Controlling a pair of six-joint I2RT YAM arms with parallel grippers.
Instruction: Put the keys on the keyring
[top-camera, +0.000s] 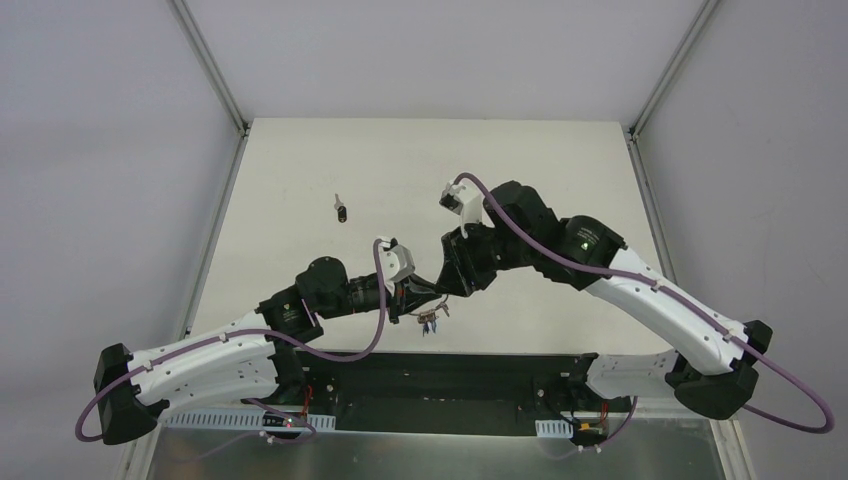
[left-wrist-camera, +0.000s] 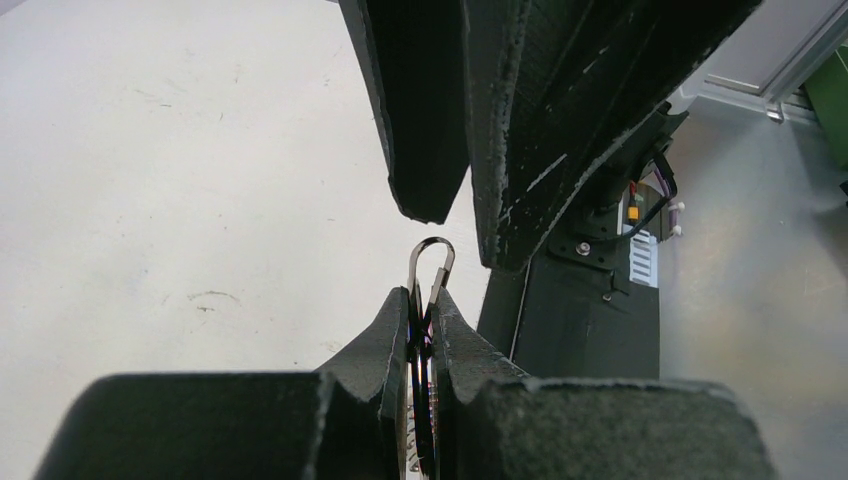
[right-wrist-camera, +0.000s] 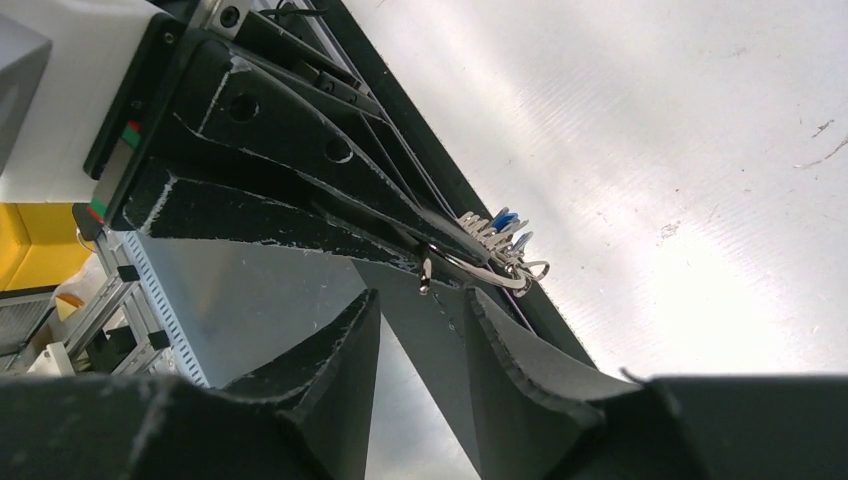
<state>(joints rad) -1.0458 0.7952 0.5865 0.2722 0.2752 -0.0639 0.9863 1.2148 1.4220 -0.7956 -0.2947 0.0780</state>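
My left gripper (top-camera: 424, 303) is shut on the keyring (left-wrist-camera: 431, 262) and holds it above the table's near edge. A narrow silver loop of the keyring sticks out past the left fingertips (left-wrist-camera: 398, 315). Several keys (top-camera: 431, 322) hang below that gripper; in the right wrist view the bunch (right-wrist-camera: 497, 247) includes a blue-headed key (right-wrist-camera: 505, 220). My right gripper (top-camera: 449, 284) is open and empty, its fingertips (right-wrist-camera: 366, 305) just short of the ring's tip (right-wrist-camera: 425, 277). In the left wrist view the right gripper (left-wrist-camera: 467, 205) hangs open right above the loop. A loose small key (top-camera: 341, 209) with a dark head lies far left on the table.
The white table (top-camera: 540, 170) is walled by grey panels on three sides. The black base plate (top-camera: 440, 375) of the arms runs along the near edge, directly below the grippers. Purple cables loop from both arms.
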